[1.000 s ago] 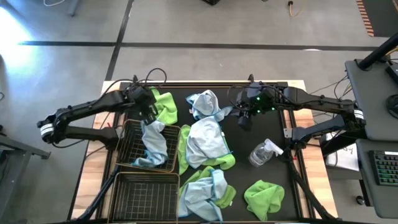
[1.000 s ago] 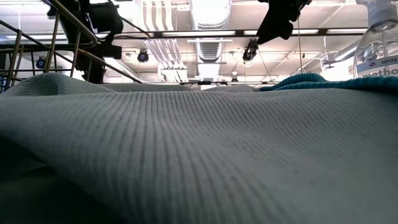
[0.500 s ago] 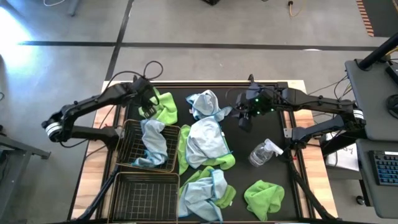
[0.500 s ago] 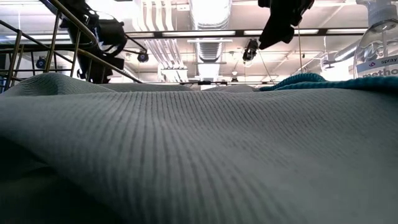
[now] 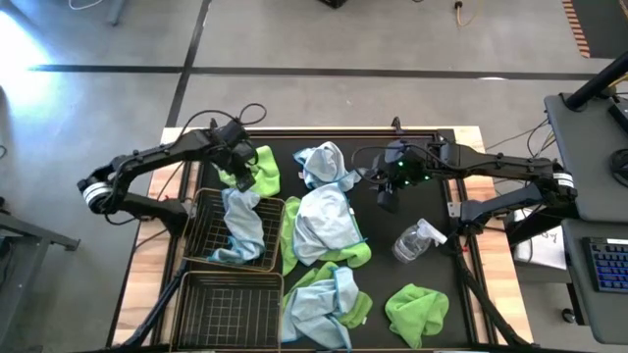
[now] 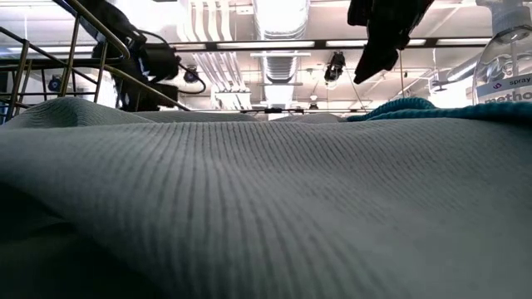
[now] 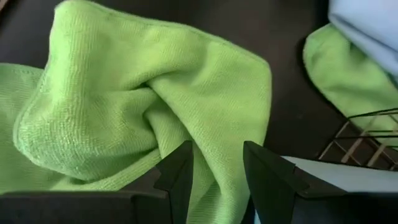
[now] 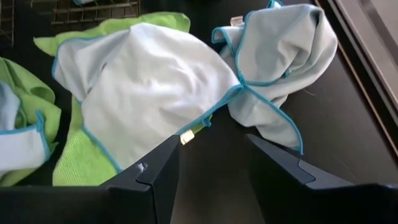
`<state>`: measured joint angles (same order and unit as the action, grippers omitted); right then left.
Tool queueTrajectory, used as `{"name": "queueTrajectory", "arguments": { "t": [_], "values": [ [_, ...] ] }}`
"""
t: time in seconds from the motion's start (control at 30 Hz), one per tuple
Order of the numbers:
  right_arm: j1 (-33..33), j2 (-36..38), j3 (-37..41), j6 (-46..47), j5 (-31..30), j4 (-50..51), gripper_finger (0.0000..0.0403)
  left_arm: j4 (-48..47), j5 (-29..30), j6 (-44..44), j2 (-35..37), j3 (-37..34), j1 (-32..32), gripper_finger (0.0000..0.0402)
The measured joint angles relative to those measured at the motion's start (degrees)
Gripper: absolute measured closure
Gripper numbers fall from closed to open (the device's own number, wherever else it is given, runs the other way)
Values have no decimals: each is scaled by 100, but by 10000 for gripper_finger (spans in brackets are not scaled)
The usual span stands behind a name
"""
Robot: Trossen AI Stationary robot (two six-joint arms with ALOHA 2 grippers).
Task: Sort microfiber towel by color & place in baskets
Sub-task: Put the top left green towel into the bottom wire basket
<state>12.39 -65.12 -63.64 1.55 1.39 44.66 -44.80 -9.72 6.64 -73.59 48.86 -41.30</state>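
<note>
A crumpled lime green microfiber towel (image 5: pixel 260 170) (image 7: pixel 143 106) lies on the dark mat at the far left, beside the far basket (image 5: pixel 208 235). My left gripper (image 5: pixel 238 165) (image 7: pixel 216 180) stands open just over it, fingers pointing steeply down, with green cloth showing between them. A pale blue towel (image 5: pixel 240 227) lies in that basket. The near basket (image 5: pixel 228 312) holds nothing. My right gripper (image 5: pixel 386 193) (image 8: pixel 214 180) hangs open above bare mat, next to two pale blue towels (image 8: pixel 273 56) (image 8: pixel 149 87).
A clear spray bottle (image 5: pixel 419 239) lies on the mat at the right. More towels lie mid-table: pale blue on green (image 5: pixel 324 224), a blue-and-green heap (image 5: pixel 329 299) near the front, and a green one (image 5: pixel 417 310) at the near right. Grey-looking cloth (image 6: pixel 266 208) fills the low view.
My left gripper has swung from above the far basket's far rim toward the table's far edge, over the green towel. It has sunk and turned as it went. My right gripper has come down a little. Both stay open.
</note>
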Motion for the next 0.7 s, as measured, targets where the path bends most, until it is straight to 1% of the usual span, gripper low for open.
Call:
{"name": "queueTrajectory", "arguments": {
  "t": [0.2, 0.37, 0.43, 0.5, 0.57, 0.7],
  "values": [
    [0, 0, 137, 38, 0, 4, 232, -24, -71, -73, -319, 0, 9, 276],
    [0, 0, 173, 72, 0, 5, 232, -32, -101, -112, -299, 27, 17, 276],
    [-1, 0, 173, 71, -1, 4, 232, -25, -281, -115, -263, 26, 17, 276],
    [1, 0, 173, 71, -2, 2, 232, -26, -338, -74, -225, 26, 21, 276],
    [-1, 0, 173, 73, 0, 2, 232, -25, -277, -8, -178, 26, 24, 276],
    [-1, 0, 173, 97, 0, 0, 232, -70, 45, 57, -78, 26, 15, 276]
  ]
}}
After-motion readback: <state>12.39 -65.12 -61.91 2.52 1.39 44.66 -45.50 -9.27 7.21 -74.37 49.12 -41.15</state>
